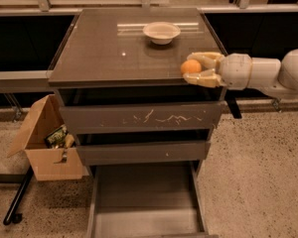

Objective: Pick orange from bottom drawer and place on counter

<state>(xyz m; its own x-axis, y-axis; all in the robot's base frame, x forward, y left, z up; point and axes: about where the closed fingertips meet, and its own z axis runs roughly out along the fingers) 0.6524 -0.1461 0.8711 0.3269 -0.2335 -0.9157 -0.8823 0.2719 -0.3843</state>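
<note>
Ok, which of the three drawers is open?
The bottom drawer, pulled out with its floor showing; the scratched top drawer and middle drawer are shut. The gripper holds the orange above the counter's edge.

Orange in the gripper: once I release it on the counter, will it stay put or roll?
Probably rolls: the orange is round and smooth, and the counter looks glossy. The gripper holds it near the front edge, so releasing further in seems safer.

1 camera looks down from the front onto the counter (114, 48), fairly near, jaws at its right.
</note>
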